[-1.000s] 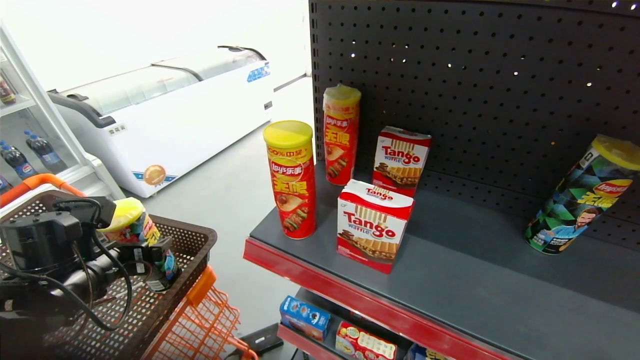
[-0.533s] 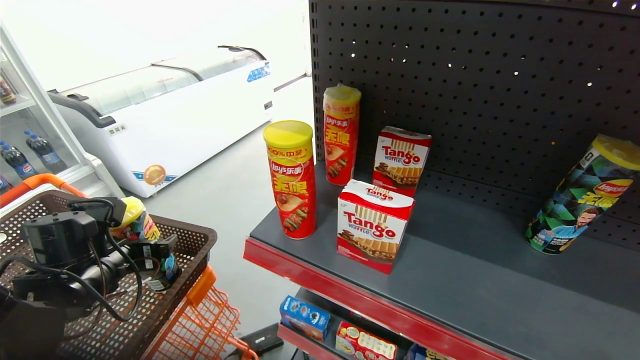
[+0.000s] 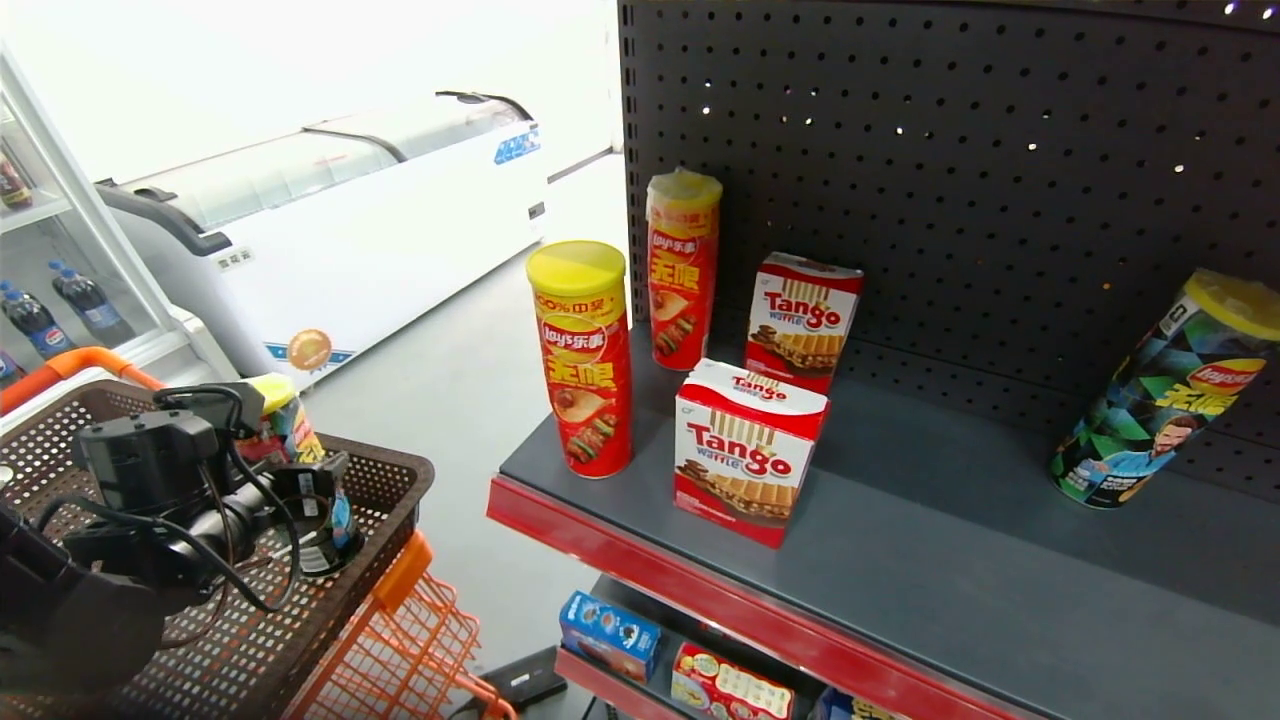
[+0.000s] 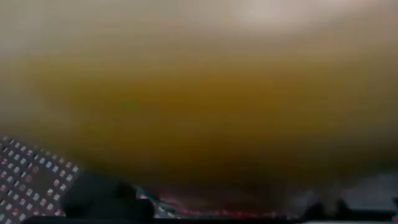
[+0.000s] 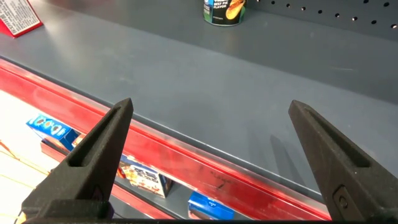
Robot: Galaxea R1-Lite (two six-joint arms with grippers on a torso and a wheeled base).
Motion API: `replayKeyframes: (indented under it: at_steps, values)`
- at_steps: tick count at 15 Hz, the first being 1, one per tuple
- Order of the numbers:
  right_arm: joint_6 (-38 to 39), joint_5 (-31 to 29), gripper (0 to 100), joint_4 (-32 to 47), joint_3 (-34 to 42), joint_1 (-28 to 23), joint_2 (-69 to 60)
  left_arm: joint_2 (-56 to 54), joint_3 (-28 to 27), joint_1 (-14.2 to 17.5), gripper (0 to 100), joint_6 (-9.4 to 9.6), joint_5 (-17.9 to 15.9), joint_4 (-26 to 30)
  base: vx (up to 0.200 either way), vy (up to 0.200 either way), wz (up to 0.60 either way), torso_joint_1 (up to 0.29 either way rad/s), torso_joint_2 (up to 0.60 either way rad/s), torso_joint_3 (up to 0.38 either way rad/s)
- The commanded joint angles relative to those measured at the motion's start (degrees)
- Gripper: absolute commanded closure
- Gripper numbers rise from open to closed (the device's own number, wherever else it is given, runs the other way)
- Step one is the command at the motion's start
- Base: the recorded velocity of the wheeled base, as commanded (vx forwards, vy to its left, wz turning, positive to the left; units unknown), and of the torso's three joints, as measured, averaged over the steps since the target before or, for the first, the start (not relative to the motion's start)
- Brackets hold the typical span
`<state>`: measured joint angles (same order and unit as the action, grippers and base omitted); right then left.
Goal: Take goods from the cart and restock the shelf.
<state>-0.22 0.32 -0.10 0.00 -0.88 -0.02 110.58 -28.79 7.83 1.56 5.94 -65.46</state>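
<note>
My left gripper (image 3: 312,497) is closing on a chips can (image 3: 290,432) with a yellow lid, a little tilted in the brown cart basket (image 3: 392,482). In the left wrist view the can (image 4: 199,106) sits close against the camera as a yellow-brown blur. My right gripper (image 5: 214,155) is open with nothing between its fingers, hanging over the front of the grey shelf (image 5: 249,81), near its red edge (image 5: 205,163). On the shelf (image 3: 950,560) stand two red chips cans (image 3: 585,360) (image 3: 682,270) and two wafer boxes (image 3: 745,450) (image 3: 802,320).
A dark green chips can (image 3: 1160,400) leans against the pegboard at the shelf's right; its base (image 5: 224,9) shows in the right wrist view. Bare shelf lies between it and the boxes. Snack packs (image 3: 610,635) fill the lower shelf. A white freezer (image 3: 330,230) stands behind the cart.
My left gripper has moved to the right and begun to close on the chips can. Goods on the shelf have not moved.
</note>
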Motion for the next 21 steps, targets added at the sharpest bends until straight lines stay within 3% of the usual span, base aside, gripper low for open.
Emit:
replayKeyframes:
  at_steps: [1,3,5,9,16,18,19,21]
  values:
    - [0.0,0.0,0,0.0,0.0,0.0,0.0,0.6,-1.4,-0.4,100,0.11,0.0,0.0,0.0,0.0,0.0,0.0,0.0,0.0]
    - [0.0,0.0,0,0.1,0.0,0.0,0.0,0.2,-1.6,-1.5,100,0.9,0.0,-0.4,0.0,0.0,0.0,0.0,0.0,0.0]
    - [0.0,0.0,0,0.0,0.0,0.0,0.0,-2.5,-1.5,-1.8,100,3.19,-0.4,-0.6,0.0,0.0,0.0,0.0,0.0,0.0]
    - [0.0,0.0,0,0.0,0.0,0.0,0.0,-10.3,-2.3,-4.5,100,3.27,-2.9,1.7,0.0,0.0,0.0,0.0,0.0,0.0]
    - [0.0,0.0,0,0.0,0.0,0.0,0.0,-25.6,2.7,-12.0,100,3.36,-4.8,7.0,0.0,0.0,0.0,0.0,0.0,0.0]
    - [0.0,0.0,0,0.0,0.0,0.0,0.0,-32.4,3.2,-15.2,100,3.19,-5.1,13.4,0.0,0.0,0.0,0.0,0.0,0.0]
    - [0.0,0.0,0,0.0,0.0,0.0,0.0,-36.6,3.9,-16.7,100,3.19,-6.9,17.5,0.0,0.0,0.0,0.0,0.0,0.0]
    - [0.0,0.0,0,0.0,0.0,0.0,0.0,-43.5,3.6,-17.3,100,2.92,-15.1,27.4,0.0,0.0,0.0,0.0,0.0,0.0]
